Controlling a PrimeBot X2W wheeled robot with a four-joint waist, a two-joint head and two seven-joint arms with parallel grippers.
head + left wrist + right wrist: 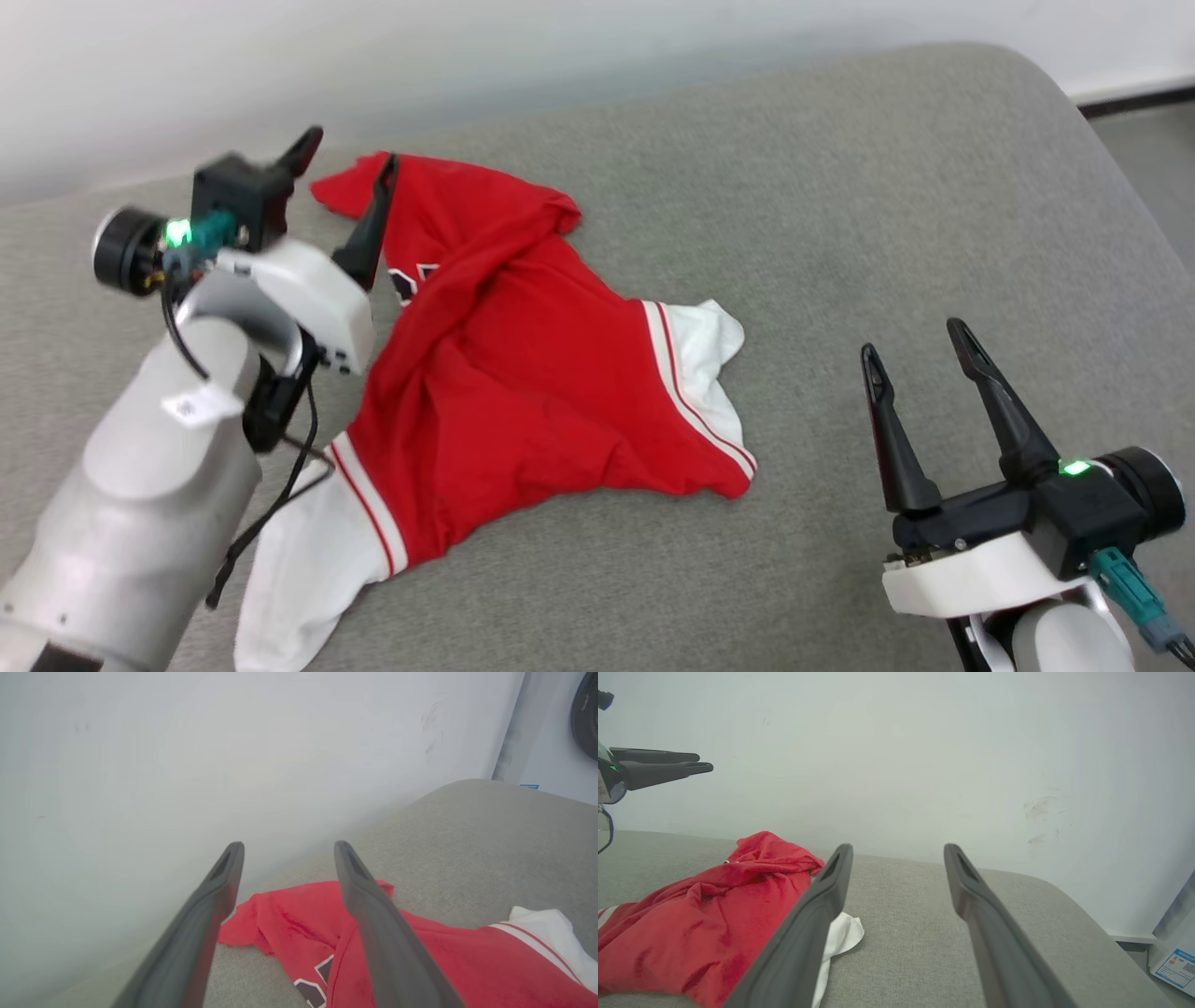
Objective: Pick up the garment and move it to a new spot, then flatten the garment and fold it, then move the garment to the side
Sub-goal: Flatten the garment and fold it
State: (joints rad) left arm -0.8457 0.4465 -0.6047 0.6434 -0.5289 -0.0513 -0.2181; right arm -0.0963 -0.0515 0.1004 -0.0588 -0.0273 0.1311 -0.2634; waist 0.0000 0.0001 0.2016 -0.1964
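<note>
Garment (523,373) lies crumpled and looks soft and light; pinch two corners or it'll sag. Your left gripper (350,149) and right gripper (913,341) both stand open, empty.

support: grey fabric cushion (840,187) — wide, flat-topped, rounded at its far right corner | lying on it: red garment (523,373) — crumpled, white striped-trim sleeves spread toward the near left and the right | place: left of middle
</note>
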